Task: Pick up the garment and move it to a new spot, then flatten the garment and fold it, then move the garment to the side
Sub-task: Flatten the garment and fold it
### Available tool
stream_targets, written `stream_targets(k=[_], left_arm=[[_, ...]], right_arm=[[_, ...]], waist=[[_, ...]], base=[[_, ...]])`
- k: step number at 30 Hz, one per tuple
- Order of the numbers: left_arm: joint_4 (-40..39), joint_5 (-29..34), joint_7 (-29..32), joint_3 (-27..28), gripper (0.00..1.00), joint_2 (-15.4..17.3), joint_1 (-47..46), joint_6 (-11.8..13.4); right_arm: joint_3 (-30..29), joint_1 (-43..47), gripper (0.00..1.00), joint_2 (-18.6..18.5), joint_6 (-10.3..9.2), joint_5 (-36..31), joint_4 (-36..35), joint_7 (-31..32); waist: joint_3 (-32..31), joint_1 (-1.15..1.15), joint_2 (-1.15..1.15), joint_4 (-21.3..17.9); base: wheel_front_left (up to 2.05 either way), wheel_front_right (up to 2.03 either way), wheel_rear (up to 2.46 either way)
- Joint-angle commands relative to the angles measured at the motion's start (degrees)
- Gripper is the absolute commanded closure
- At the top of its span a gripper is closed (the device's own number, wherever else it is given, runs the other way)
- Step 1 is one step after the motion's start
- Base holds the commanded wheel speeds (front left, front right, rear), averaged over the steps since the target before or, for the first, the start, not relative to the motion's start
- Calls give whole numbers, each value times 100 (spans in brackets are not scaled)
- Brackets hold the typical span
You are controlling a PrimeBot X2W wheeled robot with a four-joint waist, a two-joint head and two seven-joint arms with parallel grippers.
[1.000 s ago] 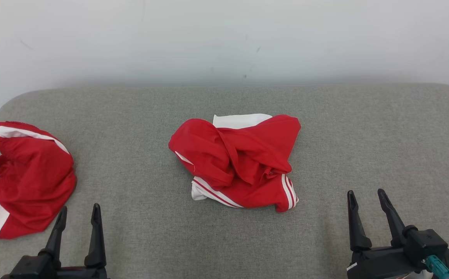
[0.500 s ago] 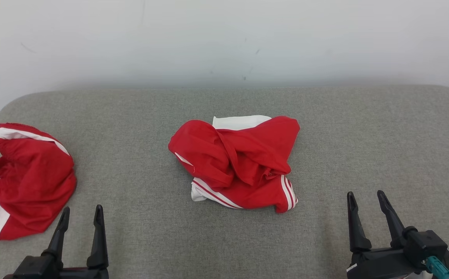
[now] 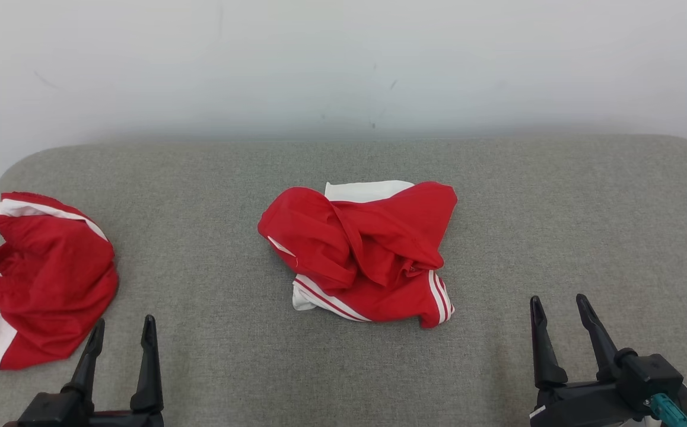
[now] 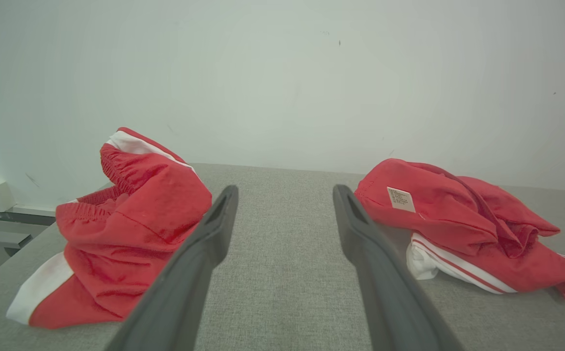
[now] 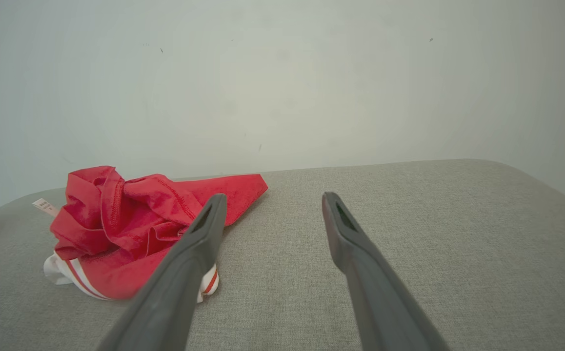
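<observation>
Here, in the head view, a crumpled red garment with white stripes and a white panel [image 3: 361, 249] lies bunched at the middle of the grey fabric-covered worktop [image 3: 557, 196]. A second crumpled red-and-white garment [image 3: 47, 279] sits near the worktop's left edge. The left claw [image 3: 123, 320] hovers at lower left, fingers parted and empty, near that second garment. The right claw [image 3: 556, 298], at lower right, is likewise parted and empty, well apart from the middle garment.

In the left wrist view, the spread fingers frame bare worktop, with one garment on either side. A small white label [image 4: 401, 199] shows on the right one.

In the right wrist view, the spread fingers point over bare worktop, and the striped garment lies to their left.
</observation>
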Motion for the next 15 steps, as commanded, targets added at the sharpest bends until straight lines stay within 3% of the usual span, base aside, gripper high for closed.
stream_targets(k=[1,15], left_arm=[[19,-3,-19,5,0,19,102,5],[46,-42,-19,-98,0,-8,-55,5]], right_arm=[[8,53,0,10,-13,51,8,-4],[204,-122,0,-46,-13,-36,181,-4]], waist=[[-5,0,0,-1],[54,0,0,137]], base=[[0,0,0],[0,0,0]])
